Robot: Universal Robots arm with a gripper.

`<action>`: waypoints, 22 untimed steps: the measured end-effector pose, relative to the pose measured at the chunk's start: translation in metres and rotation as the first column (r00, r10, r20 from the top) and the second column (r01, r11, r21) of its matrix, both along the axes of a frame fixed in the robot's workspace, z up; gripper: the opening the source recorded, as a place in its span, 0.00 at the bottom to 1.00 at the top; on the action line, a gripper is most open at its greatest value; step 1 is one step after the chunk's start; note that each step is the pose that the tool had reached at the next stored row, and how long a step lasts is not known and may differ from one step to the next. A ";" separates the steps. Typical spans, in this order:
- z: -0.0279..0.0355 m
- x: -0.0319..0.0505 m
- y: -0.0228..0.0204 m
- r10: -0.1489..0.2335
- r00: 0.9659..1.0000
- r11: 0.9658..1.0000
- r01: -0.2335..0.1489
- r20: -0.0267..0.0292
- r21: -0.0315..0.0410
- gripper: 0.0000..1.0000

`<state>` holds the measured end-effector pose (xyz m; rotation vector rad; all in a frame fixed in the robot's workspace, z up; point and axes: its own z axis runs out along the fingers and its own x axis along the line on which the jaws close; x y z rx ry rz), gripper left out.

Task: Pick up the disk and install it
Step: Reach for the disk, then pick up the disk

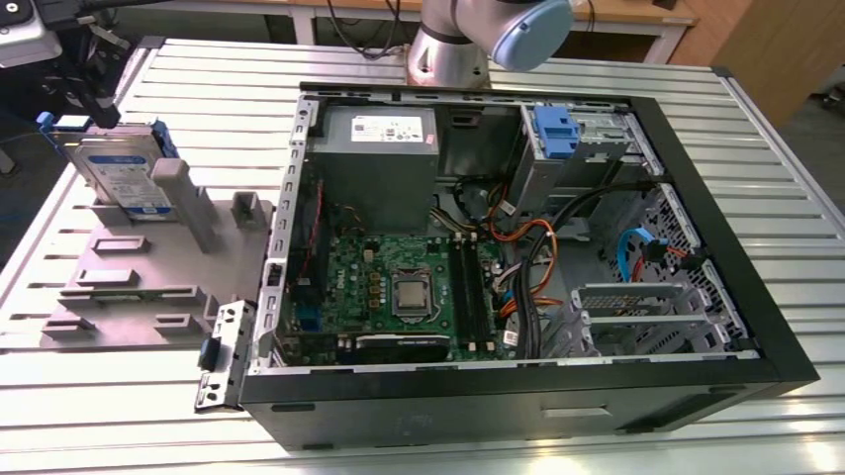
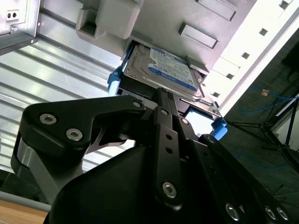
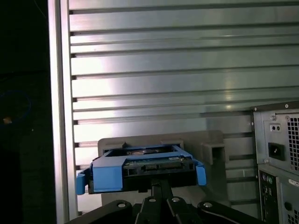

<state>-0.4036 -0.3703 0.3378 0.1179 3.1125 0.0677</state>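
An open desktop computer case (image 1: 779, 327) lies on its side on a ribbed metal table (image 1: 766, 129). Inside it, a green motherboard (image 1: 396, 287) sits near the middle. A grey power-supply box (image 1: 376, 148) is at the far side. A metal drive cage with a blue tab (image 1: 555, 129) is toward the far corner on the exterior view's right.

Outside the case, on the exterior view's left, a grey plastic fixture (image 1: 133, 267) rests on the table. The disk (image 1: 126, 183) stands on edge at the far end of this fixture, well apart from the drive cage. Its blue-and-white label faces the near side, and blue rails show along its edges. A grey post of the fixture stands just in front of it.

The black gripper (image 1: 99, 117) is at the top edge of the disk, at the far left of the exterior view. The silver and pale blue robot arm (image 1: 482, 35) rises beyond the far side of the case.

In the second wrist view, the gripper (image 2: 163, 95) reaches up to the edge of the disk (image 2: 163, 70), whose label is in plain sight. In the first wrist view, the gripper (image 3: 156, 183) meets the end of the disk (image 3: 140, 168), which is framed in blue plastic. The table (image 3: 163, 60) lies beyond it and the back of the case (image 3: 278, 149) is to one side.

The gripper appears to touch the disk and the jaws are shut, but whether they are clamped on it cannot be told.
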 end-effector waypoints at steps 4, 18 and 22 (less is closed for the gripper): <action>-0.0010 -0.0030 0.0027 0.000 1.000 1.000 0.000 0.000 0.000 0.11; -0.0025 -0.0086 0.0053 0.000 1.000 1.000 0.000 0.000 0.000 0.11; -0.0026 -0.0086 0.0053 0.000 1.000 1.000 0.000 0.000 0.000 0.11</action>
